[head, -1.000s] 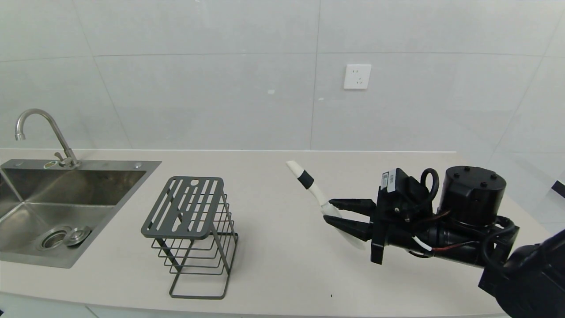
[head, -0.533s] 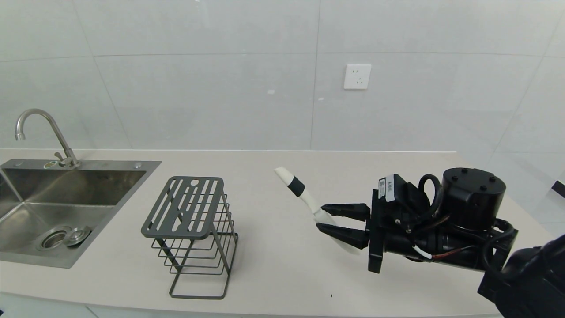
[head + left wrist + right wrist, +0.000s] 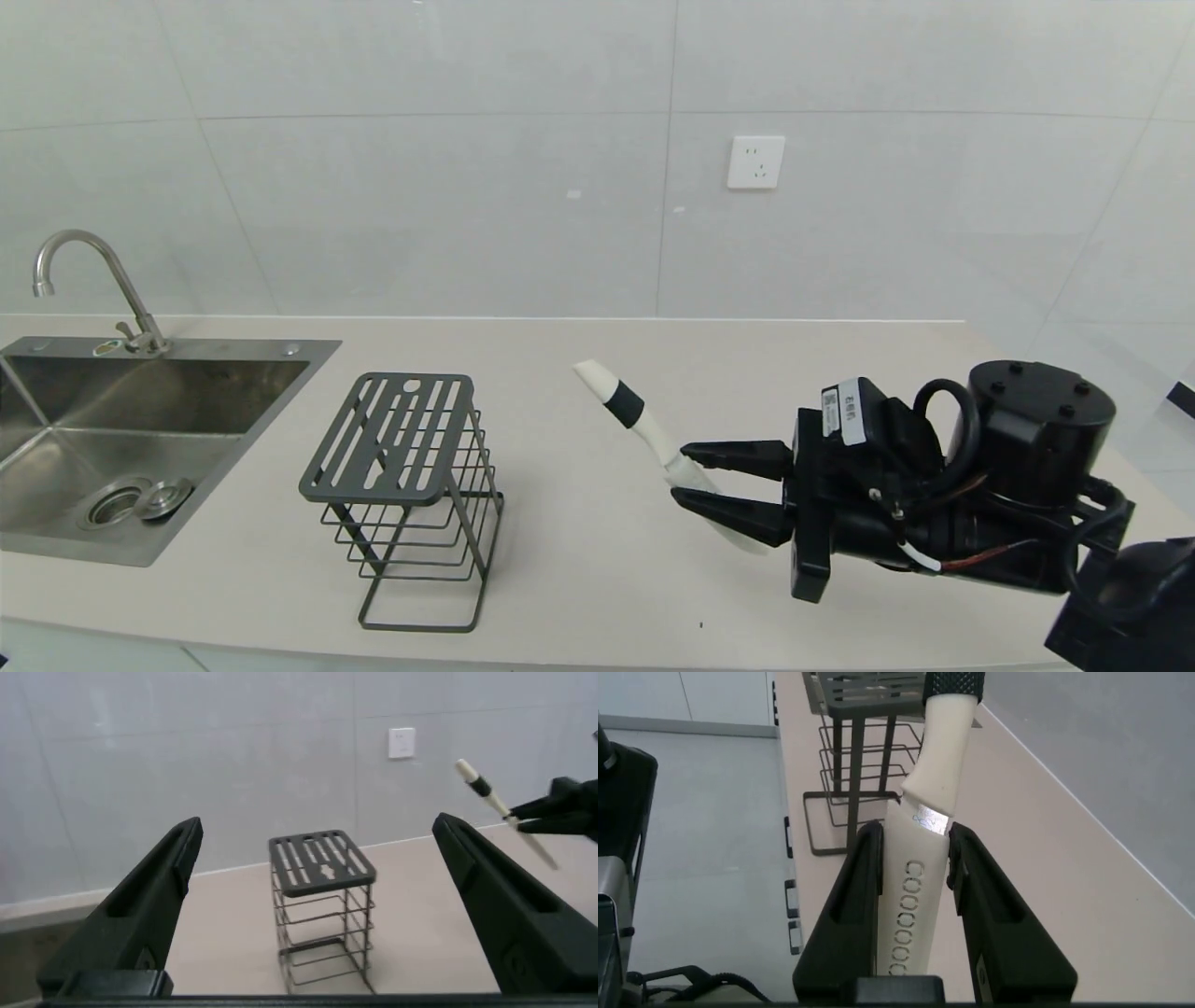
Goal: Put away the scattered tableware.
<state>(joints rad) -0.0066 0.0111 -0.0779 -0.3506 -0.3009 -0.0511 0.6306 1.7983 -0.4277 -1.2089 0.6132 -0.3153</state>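
One white knife with a black band round its pale handle (image 3: pixel 624 407) is clamped by its blade between the closed fingers of the right gripper (image 3: pixel 683 473) over the right half of the light beige countertop (image 3: pixel 579 560), its handle slanting up toward the back edge and the left end. From the right wrist, the two black fingers (image 3: pixel 864 873) press against either flat of the dimpled blade (image 3: pixel 920 882). Well apart from the knife, a dark grey wire rack with a slotted top (image 3: pixel 397 467) stands upright near the front edge, left of the middle. At the left end sits a stainless steel sink (image 3: pixel 187 350) with a curved faucet (image 3: pixel 93 271). The left gripper (image 3: pixel 318 826) has its fingers spread wide and holds nothing, with the rack (image 3: pixel 322 905) in its wrist view. A white wall outlet (image 3: pixel 755 161) is set in the grey tiles behind.
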